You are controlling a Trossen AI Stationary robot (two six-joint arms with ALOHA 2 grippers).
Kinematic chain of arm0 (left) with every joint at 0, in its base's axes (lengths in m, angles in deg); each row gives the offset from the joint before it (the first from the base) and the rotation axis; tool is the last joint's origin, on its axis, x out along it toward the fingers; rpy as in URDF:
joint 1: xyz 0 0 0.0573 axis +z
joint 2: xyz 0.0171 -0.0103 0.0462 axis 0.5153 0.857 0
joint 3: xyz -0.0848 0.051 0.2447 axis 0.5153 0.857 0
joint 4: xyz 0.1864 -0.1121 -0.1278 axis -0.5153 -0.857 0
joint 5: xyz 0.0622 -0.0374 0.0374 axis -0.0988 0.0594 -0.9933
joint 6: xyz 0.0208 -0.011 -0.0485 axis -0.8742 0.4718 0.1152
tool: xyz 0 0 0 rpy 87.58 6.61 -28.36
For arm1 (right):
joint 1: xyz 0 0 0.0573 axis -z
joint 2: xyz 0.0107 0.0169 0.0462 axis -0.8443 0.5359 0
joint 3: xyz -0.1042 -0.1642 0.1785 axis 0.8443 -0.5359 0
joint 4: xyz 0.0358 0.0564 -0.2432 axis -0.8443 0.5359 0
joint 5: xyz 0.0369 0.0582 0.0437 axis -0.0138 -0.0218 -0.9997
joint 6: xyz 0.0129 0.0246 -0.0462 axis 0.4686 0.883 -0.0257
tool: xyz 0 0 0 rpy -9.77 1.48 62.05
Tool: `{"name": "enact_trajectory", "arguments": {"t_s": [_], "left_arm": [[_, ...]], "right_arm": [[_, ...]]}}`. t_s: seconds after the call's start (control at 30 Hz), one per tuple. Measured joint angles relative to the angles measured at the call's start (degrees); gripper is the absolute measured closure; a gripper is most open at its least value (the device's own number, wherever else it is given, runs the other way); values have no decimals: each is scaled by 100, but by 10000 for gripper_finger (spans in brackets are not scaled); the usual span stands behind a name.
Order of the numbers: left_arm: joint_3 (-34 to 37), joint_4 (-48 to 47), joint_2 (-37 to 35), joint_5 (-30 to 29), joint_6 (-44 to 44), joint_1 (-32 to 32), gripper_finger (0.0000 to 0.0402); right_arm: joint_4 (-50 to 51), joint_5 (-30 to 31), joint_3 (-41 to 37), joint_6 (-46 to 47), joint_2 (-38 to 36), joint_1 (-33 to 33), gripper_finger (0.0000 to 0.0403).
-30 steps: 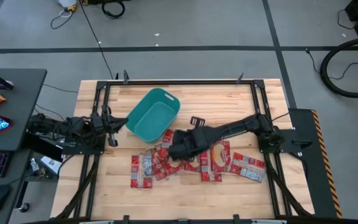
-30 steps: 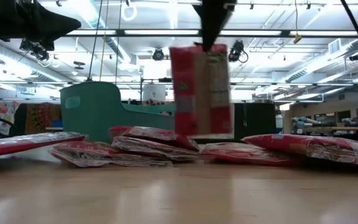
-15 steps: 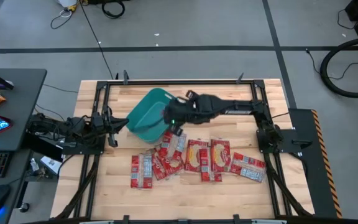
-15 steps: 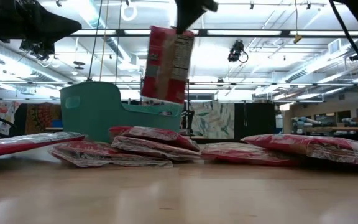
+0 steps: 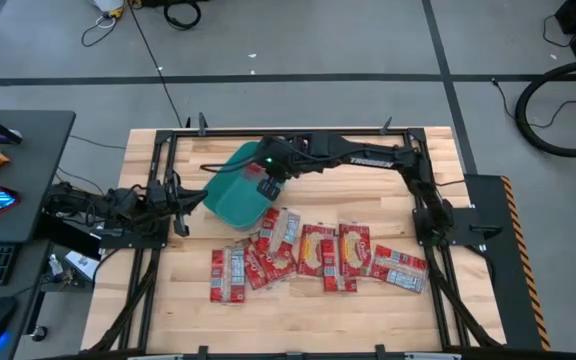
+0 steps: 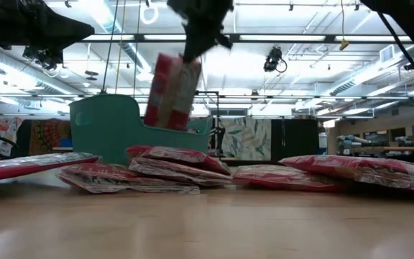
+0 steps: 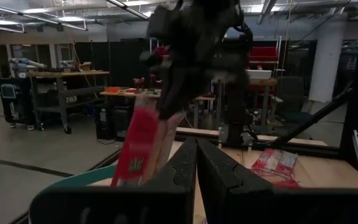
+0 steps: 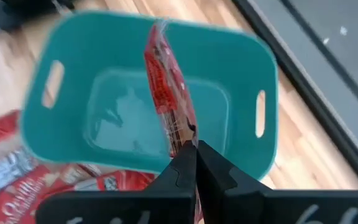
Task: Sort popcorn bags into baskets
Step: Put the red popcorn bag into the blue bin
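Note:
My right gripper (image 5: 269,172) hangs over the teal basket (image 5: 230,200), shut on one red popcorn bag (image 6: 171,92). The right wrist view shows this bag (image 8: 165,93) edge-on above the basket's bare floor (image 8: 120,118). Several more popcorn bags (image 5: 308,252) lie flat and overlapping on the wood, nearer the front than the basket. My left gripper (image 5: 182,212) is shut and holds nothing; it waits at the table's left edge beside the basket, and its closed fingers (image 7: 196,163) point toward the hanging bag (image 7: 143,146). My right gripper pinches the bag's upper edge (image 8: 183,133) between its two fingers, coming from above and slanting down. The bag hangs below the fingers, tilted, lifted clear above the basket's opening (image 6: 182,65).
A black metal frame (image 5: 288,130) runs around the table. A dark desk (image 5: 8,200) with a phone, keyboard and mouse stands off the left side. Bare wood shows at the far right (image 5: 368,160) and along the near edge (image 5: 298,320).
My right gripper has swung from above the pile toward the table's far left, rising a little and turning, and now hangs over the basket. The bag has gone with it, lifted clear and now tilted. The bags on the table lie as before.

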Motion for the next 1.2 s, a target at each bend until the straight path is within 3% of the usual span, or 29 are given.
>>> {"name": "enact_trajectory", "arguments": {"t_s": [0.2,0.37,0.47,0.63,0.77,0.97,1.2], "left_arm": [[0,-9,0,0,-2,-2,383],[0,-24,0,0,-13,-2,383],[0,-61,0,0,-11,-2,383],[0,-85,0,0,-14,-2,383],[0,-92,0,0,-15,-2,383],[0,-96,0,0,-16,-2,383],[0,-95,0,0,-13,-2,383]], "right_arm": [[-1066,-523,-813,187,4,235,392],[-3001,-1805,-1654,195,8,248,357],[-3519,-2192,-1905,195,8,234,326],[-3109,-2271,-1928,192,-95,250,285],[-2653,-2476,-1924,-30,-285,120,277],[-1856,-1758,-1924,-1000,-427,-402,280],[-1118,-1619,-1924,-1644,-387,-995,279]]}}
